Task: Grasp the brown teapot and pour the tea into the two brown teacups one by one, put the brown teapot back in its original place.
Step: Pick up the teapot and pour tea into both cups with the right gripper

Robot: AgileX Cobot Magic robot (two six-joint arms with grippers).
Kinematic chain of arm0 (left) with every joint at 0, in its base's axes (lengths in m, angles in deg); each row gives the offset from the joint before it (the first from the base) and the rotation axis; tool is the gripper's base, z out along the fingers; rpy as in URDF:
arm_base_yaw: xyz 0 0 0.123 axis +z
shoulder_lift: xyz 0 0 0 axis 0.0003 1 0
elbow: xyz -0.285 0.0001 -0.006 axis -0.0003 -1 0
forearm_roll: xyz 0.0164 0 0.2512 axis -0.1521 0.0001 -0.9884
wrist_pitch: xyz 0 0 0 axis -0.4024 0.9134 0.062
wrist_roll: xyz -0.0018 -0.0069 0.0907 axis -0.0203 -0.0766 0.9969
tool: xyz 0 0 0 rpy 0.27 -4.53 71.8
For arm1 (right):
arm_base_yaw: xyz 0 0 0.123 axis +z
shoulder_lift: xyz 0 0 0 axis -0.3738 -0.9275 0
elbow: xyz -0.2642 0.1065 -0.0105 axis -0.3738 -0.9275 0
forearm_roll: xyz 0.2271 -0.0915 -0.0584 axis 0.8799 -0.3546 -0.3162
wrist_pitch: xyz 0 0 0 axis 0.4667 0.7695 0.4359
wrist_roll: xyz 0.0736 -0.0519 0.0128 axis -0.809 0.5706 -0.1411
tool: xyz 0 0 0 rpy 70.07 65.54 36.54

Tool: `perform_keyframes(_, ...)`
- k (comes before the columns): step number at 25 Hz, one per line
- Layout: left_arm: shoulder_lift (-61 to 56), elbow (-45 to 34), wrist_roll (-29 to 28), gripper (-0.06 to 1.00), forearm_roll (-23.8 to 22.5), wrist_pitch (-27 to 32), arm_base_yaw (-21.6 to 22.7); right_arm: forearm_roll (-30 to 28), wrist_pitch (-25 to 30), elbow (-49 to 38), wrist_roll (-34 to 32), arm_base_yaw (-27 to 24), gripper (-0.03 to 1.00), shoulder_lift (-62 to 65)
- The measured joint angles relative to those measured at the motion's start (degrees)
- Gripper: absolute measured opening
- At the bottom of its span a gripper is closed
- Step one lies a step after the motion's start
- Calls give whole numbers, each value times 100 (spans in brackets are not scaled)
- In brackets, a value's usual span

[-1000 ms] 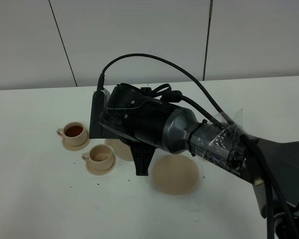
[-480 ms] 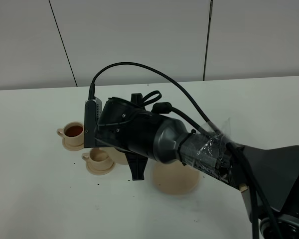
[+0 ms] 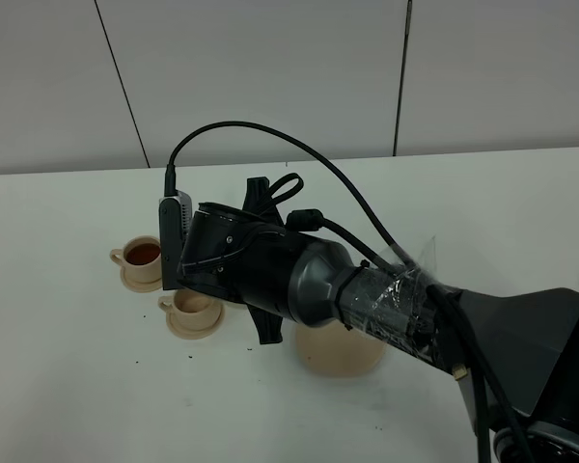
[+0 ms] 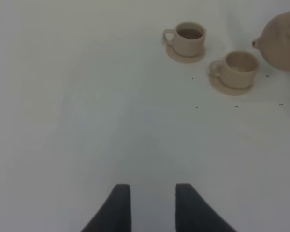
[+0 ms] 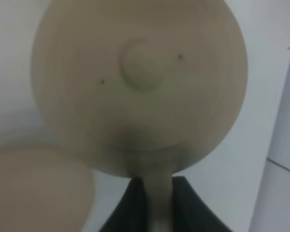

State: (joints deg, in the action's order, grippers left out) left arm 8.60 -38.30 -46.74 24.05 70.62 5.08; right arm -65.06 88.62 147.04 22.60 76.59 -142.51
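Compared with one second ago, my right arm point(image 3: 270, 280) is reaching further toward the cups. Its wrist is now covering part of the near teacup point(image 3: 187, 303), which was fully showing before, and it is hiding more of the wide saucer point(image 3: 343, 355). My right gripper point(image 5: 157, 200) is clamping the loop handle of the brown teapot point(image 5: 140, 82). The teapot is away from its wide saucer and just beside the near teacup, with the short spout pointing toward it. My left gripper point(image 4: 153, 191) is hovering low over the bare surface point(image 3: 68, 386), well apart from the cups. Its fingers are a narrow gap apart and are holding nothing.

The teapot is looking like matte beige-tan clay, round, with a small knob on the lid. Both cups are showing the same clay and loop handles, and each is sitting on a small round saucer. The far teacup point(image 3: 143, 254) is holding dark reddish tea, while the inside of the near one is looking pale. My right arm is shining black, with clear tape around it and a black cable point(image 3: 270, 130) arching over it.

The surface is white and matte, with a few dark specks. Behind it the wall point(image 3: 270, 68) is showing pale panels with thin dark seams.
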Motion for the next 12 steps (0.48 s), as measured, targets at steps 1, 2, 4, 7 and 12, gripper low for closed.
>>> perform_keyframes(1,0,0,0,30,0,0,0,-27,0,0,-7,0,9,0)
perform_keyframes(2,0,0,0,30,0,0,0,-57,0,0,-14,0,9,0)
perform_keyframes(4,0,0,0,30,0,0,0,-98,0,0,-14,0,9,0)
perform_keyframes(7,0,0,0,30,0,0,0,-150,-4,0,-14,0,9,0)
perform_keyframes(12,0,0,-5,30,0,0,0,-213,-4,0,-1,19,9,0)
